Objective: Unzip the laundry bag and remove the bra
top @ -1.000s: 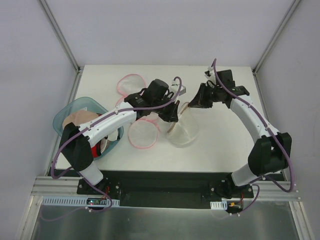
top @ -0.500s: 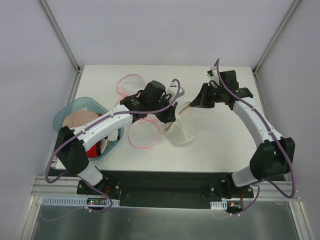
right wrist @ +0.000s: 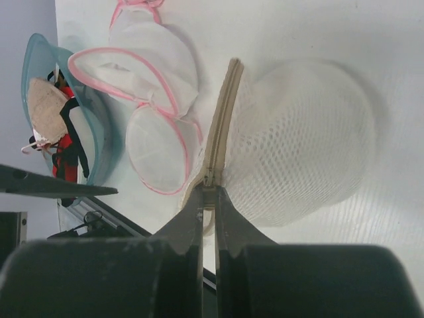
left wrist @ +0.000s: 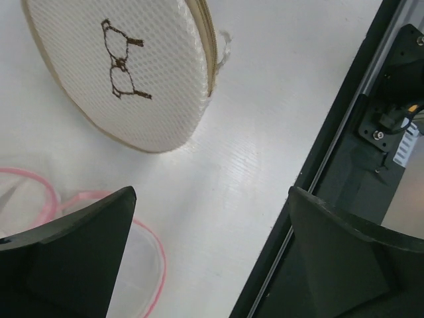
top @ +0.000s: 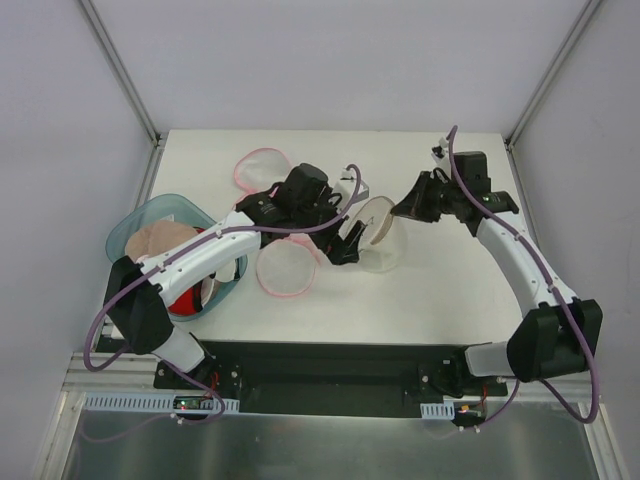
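The laundry bag is a round cream mesh pouch with tan zip trim and hangs from my right gripper above mid-table. Its dark logo faces my left wrist camera. My right gripper is shut on the zip pull at the bag's rim. In the top view that gripper sits at the bag's upper right. My left gripper stands open just left of the bag, apart from it. Nothing lies between its fingers. The bra is hidden.
Three pink-rimmed mesh pouches lie left of the bag. A teal bin at the left edge holds a peach cloth and a red item. The table's black front rail runs well clear of the left gripper.
My left gripper has opened and let go of the bag. The right gripper has drawn the zip pull to the right, and the bag has shifted right and tipped upright.
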### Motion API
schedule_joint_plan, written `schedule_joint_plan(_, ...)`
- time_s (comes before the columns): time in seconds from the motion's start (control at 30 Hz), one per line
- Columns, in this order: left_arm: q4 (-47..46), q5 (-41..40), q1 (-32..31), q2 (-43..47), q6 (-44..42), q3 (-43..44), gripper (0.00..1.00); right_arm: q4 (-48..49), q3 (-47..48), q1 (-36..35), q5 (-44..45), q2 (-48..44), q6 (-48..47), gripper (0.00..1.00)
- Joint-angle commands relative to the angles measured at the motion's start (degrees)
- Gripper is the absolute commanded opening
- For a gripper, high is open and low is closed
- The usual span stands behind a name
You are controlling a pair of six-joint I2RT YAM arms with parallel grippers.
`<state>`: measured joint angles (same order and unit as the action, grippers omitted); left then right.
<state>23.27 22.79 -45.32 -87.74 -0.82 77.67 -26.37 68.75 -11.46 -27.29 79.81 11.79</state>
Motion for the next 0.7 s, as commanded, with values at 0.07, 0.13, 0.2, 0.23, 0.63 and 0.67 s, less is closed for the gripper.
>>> schedule_joint_plan(0.07,0.73,2.18,-0.12,-0.23,0.46,6.52,0.99,0.27,-1.34,-3.65,2.41,-6.95,-0.54,0.01)
schedule_joint_plan(0.13,-0.58,2.26,-0.12,-1.63,2.91,9.16,0.98,-0.52,-1.86,-4.0,2.68,-7.82,-0.63,0.02)
schedule_joint_plan(0.2,-2.77,2.17,-0.12,-3.56,7.82,11.09,0.92,-0.96,-2.22,-4.44,2.85,-8.18,-0.37,0.01)
schedule_joint_plan(0.23,-4.62,2.52,-0.29,-4.27,9.07,11.62,0.91,-0.79,-2.3,-4.53,2.77,-8.18,-0.28,0.01)
schedule_joint_plan(0.63,-10.26,-1.25,-0.73,-11.48,10.4,14.26,0.7,-1.4,-1.87,-5.68,0.83,-7.13,-1.24,0.01)
schedule_joint_plan(0.67,-10.17,-1.43,-0.73,-11.74,10.23,14.26,0.64,-1.4,-1.87,-5.67,0.66,-7.21,-1.24,0.01)
